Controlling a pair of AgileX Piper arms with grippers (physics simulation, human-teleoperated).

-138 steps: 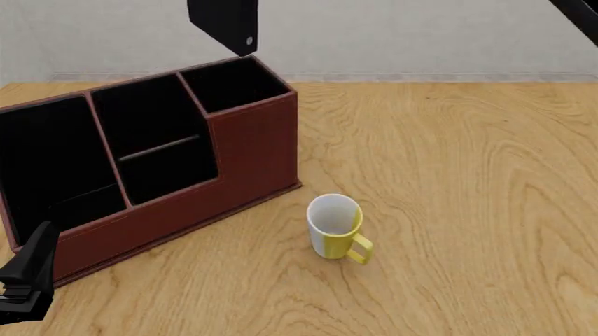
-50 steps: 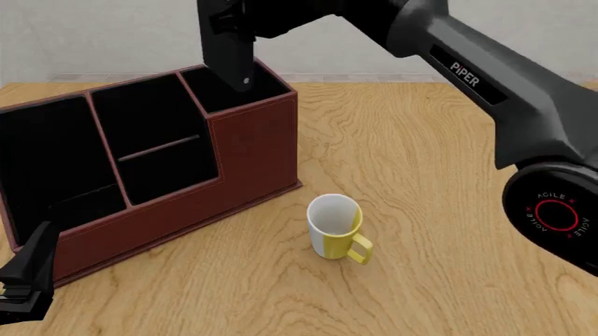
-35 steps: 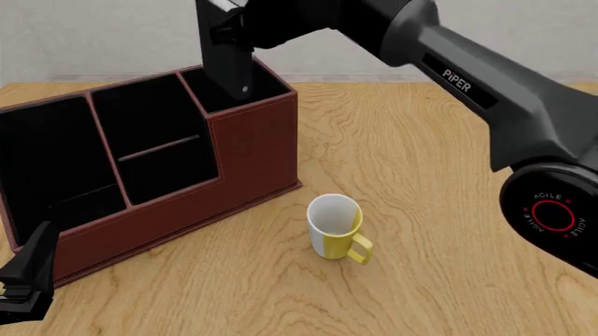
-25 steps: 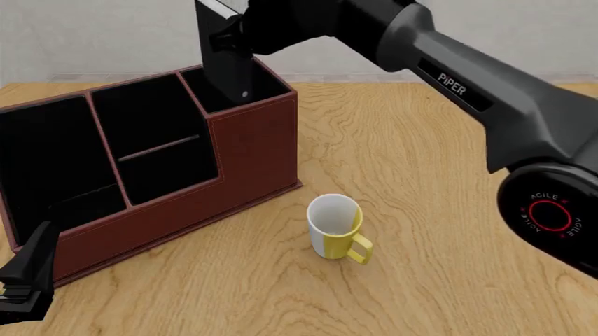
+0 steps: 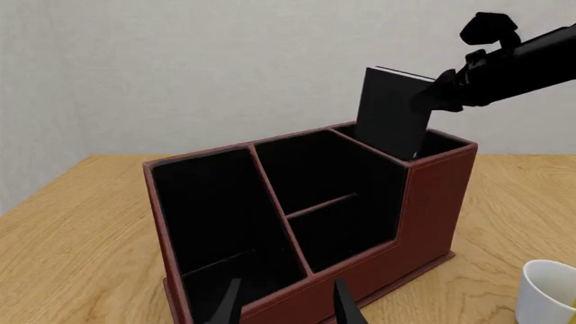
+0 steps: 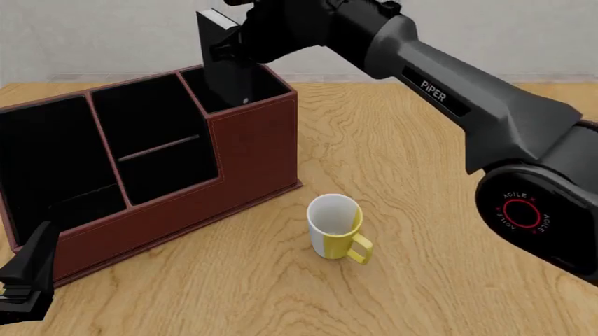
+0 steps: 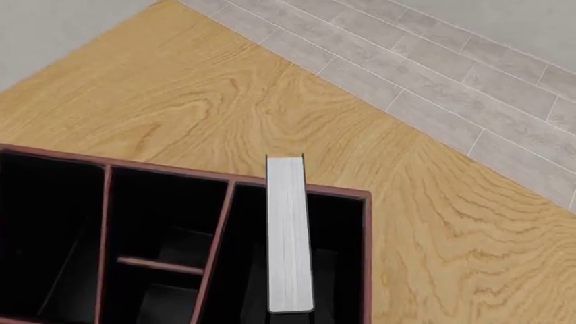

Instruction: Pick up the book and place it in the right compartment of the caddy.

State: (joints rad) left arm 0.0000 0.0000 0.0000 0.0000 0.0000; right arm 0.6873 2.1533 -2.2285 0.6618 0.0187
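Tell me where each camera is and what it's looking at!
Front view: above and behind the arms, looking forward and down at the caddy and mug; shows the right arm and the left claw.
Left wrist view: low behind the left claw, facing the caddy; its fingers show.
Right wrist view: looks down on the book in the right compartment; no claw visible.
All three share the book and caddy.

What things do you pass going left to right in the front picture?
Left pincer → caddy → mug → right arm's round joint.
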